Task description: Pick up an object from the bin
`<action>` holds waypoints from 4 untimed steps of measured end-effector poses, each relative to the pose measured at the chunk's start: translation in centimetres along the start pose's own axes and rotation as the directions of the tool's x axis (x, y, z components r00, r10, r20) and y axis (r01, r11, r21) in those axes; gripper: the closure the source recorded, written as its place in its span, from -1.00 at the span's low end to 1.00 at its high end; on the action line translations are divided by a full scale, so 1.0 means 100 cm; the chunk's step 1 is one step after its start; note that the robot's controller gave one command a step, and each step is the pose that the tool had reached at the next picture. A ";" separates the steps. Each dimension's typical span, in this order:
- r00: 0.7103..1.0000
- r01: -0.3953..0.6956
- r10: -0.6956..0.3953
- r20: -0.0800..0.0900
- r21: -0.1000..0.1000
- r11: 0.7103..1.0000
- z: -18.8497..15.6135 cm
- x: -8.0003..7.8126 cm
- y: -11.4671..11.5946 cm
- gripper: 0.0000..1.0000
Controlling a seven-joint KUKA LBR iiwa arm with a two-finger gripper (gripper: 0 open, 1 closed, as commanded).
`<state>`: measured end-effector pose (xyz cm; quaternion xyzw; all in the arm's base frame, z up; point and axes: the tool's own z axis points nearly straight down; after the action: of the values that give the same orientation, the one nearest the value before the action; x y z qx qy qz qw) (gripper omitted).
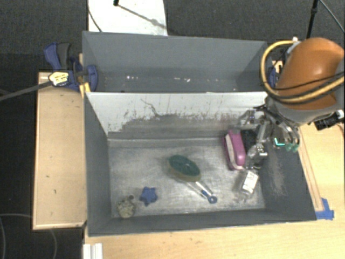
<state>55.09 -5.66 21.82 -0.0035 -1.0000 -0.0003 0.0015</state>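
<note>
The gripper (255, 158) is positioned low in the right part of the grey metal bin (161, 117), near the back wall, at the end of the arm (280, 124), which enters from the right of the frame under an orange cover (312, 69). Whether the gripper is released or clenched cannot be determined from this view, and no item can be confirmed as grasped. A magenta block (235, 150) stands just beside the gripper on its left; contact between the two cannot be determined. A small pale item (248, 183) lies on the bin floor directly below the gripper in the frame. Near the centre of the floor lies a brush (185, 167) with a dark green oval head, its handle pointing toward the lower right and ending in a blue tip. In the lower left of the floor, well apart from the gripper, lie a blue star-shaped piece (148, 196) and, near it, a small grey-brown lump (126, 207).
</note>
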 end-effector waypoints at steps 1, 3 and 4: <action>0.936 -0.351 0.351 0.010 -0.004 0.936 0.147 0.028 0.101 -1.00; 0.805 -0.593 0.593 0.010 -0.004 0.805 0.118 0.023 0.107 -1.00; 0.649 -0.761 0.761 0.010 -0.010 0.649 0.146 0.009 0.132 -1.00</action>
<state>54.21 7.56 7.24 -0.4220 -0.9066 -0.0020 -0.0053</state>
